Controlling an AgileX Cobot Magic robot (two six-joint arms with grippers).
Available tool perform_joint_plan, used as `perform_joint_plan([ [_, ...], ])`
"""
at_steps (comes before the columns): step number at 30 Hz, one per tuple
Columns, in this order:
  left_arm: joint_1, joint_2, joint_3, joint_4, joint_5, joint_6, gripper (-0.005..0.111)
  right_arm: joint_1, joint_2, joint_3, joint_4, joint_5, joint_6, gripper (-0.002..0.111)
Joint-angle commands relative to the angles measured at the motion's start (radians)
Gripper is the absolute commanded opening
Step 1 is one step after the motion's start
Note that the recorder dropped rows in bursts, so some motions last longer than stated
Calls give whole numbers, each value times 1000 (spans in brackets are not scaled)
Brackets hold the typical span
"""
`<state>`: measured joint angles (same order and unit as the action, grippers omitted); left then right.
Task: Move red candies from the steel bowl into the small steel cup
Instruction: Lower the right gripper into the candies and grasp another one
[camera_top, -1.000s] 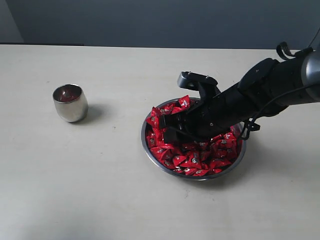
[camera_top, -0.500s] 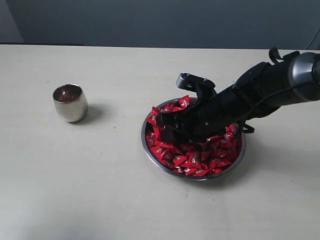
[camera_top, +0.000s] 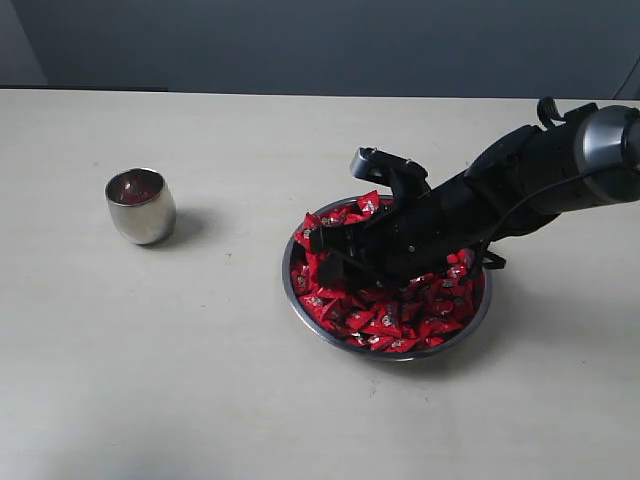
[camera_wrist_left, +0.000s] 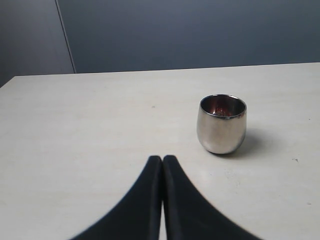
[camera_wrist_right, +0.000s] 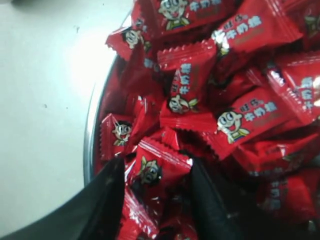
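Note:
The steel bowl (camera_top: 400, 355) sits right of centre on the table, heaped with red candies (camera_top: 390, 322). My right gripper (camera_top: 322, 256) reaches low into the pile at the bowl's left side. In the right wrist view it (camera_wrist_right: 157, 165) is open, its two black fingers straddling one red candy (camera_wrist_right: 159, 175) near the bowl's rim (camera_wrist_right: 90, 145). The small steel cup (camera_top: 140, 205) stands upright at the far left, with red showing inside. My left gripper (camera_wrist_left: 162, 159) is shut and empty, hovering a short way from the cup (camera_wrist_left: 221, 124); it is out of the exterior view.
The pale tabletop (camera_top: 200, 380) stretches around both vessels, with bare surface between cup and bowl. A dark wall (camera_top: 320, 40) runs behind the table's far edge. The right arm (camera_top: 540, 175) slants in from the right above the bowl.
My right gripper has edged slightly left within the candy pile, jaws still open. The cup, the bowl and the left gripper have not moved.

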<state>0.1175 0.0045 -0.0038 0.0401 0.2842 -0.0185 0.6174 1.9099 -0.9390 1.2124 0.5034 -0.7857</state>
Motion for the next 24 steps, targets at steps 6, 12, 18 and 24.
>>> perform_joint_plan([
  [6,1,-4,4,-2,1,-1,0,1,2,-2,1,31,-8,42],
  [12,1,-4,4,-2,1,-1,0,1,2,-2,3,39,-8,42],
  [18,1,-4,4,-2,1,-1,0,47,8,-2,3,7,-8,42],
  [24,1,-4,4,-2,1,-1,0,71,42,-2,12,-16,-8,42],
])
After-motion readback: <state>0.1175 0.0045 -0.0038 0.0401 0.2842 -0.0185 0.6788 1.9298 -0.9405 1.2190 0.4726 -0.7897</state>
